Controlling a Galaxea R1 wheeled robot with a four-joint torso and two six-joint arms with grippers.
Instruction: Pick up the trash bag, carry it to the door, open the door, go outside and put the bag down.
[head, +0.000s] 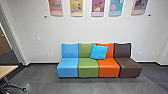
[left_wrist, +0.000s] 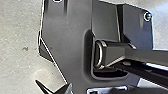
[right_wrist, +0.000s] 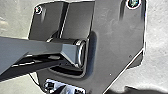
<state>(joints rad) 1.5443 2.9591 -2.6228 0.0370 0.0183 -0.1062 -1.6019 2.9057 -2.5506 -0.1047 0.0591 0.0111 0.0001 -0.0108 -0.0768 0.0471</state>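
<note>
At the far left of the head view, a brown door-like panel (head: 3, 42) stands beyond a grey frame, with a small bright fitting on it; whether it is the task's door I cannot tell. In the left wrist view, dark pointed parts of my left gripper (left_wrist: 53, 86) reach in over a pale grey floor, beside the robot's own dark plate. The right wrist view shows the robot's plate and jointed bar above a similar floor. Whether either gripper holds anything, I cannot tell.
Four joined seats, blue (head: 68, 67), green (head: 88, 67), orange (head: 109, 67) and brown (head: 128, 67), stand against the white wall. A bright blue cushion (head: 98, 52) leans on the backrests. A wheeled table (head: 7, 71) stands at the near left. Posters hang above.
</note>
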